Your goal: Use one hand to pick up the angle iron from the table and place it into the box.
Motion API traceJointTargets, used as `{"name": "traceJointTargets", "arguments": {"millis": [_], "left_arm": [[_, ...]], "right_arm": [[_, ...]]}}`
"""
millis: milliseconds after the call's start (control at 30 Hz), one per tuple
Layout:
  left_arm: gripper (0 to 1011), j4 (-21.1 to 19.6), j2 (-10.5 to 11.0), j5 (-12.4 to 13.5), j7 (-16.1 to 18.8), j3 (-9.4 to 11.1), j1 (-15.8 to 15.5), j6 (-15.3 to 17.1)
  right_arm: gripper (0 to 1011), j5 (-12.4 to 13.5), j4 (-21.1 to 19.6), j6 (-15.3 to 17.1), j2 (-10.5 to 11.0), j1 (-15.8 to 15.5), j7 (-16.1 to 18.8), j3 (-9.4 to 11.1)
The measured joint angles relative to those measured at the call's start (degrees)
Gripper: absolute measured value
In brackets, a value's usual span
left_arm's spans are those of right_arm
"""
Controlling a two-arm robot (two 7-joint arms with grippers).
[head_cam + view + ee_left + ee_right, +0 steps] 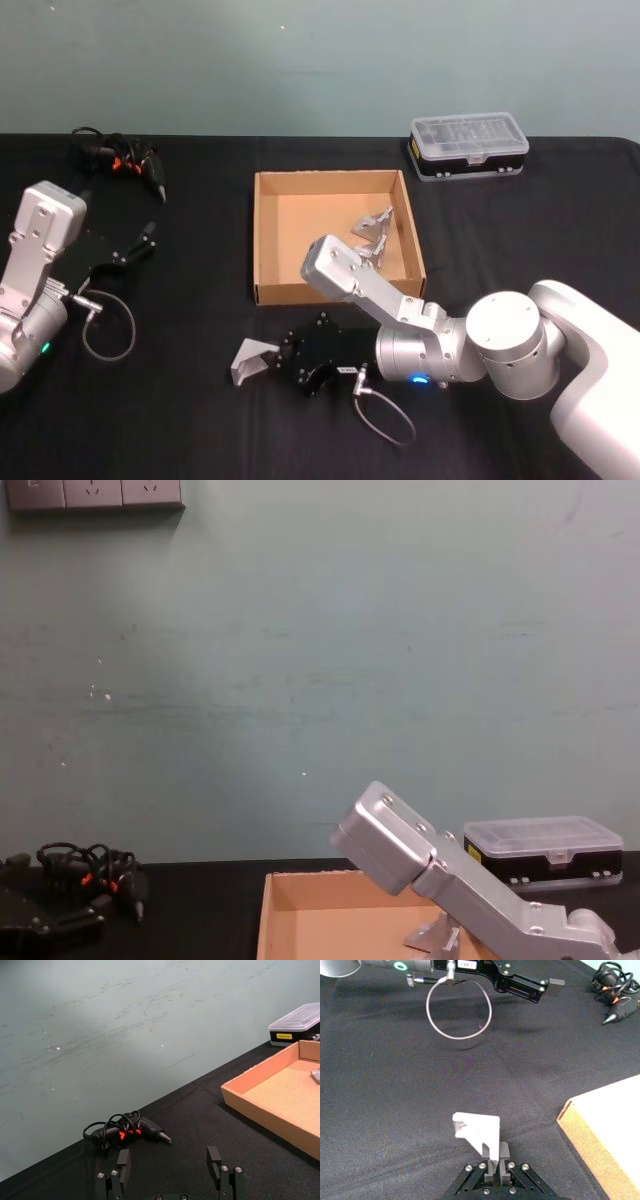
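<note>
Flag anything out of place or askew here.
Nothing spilled or damaged. One angle iron is outside the box, clamped in the right gripper in front of it; more irons lie tumbled in its far right corner. Left gripper idles open at the left.

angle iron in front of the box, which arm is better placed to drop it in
Right. The right tool is shut on the angle iron, just in front of the box. The left tool sits open at the left side of the table, away from both.

Silver-grey arms (365, 285), black screw-studded right tool (496, 1155)
</note>
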Motion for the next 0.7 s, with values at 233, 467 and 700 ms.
{"name": "traceJointTargets", "arguments": {"millis": [233, 467, 700], "left_arm": [[1000, 0.00, 0.00, 0.00, 0.00, 0.00, 0.00, 0.00], [1000, 0.00, 0.00, 0.00, 0.00, 0.00, 0.00, 0.00], [1000, 0.00, 0.00, 0.00, 0.00, 0.00, 0.00, 0.00]], "right_arm": [[57, 0.26, -1.25, 0.26, 0.32, -0.52, -0.42, 0.61], [57, 1.81, -7.73, 1.08, 3.00, -2.87, -2.44, 3.40], [57, 3.49, -14.41, 1.91, 6.99, -5.76, -5.19, 7.48]]}}
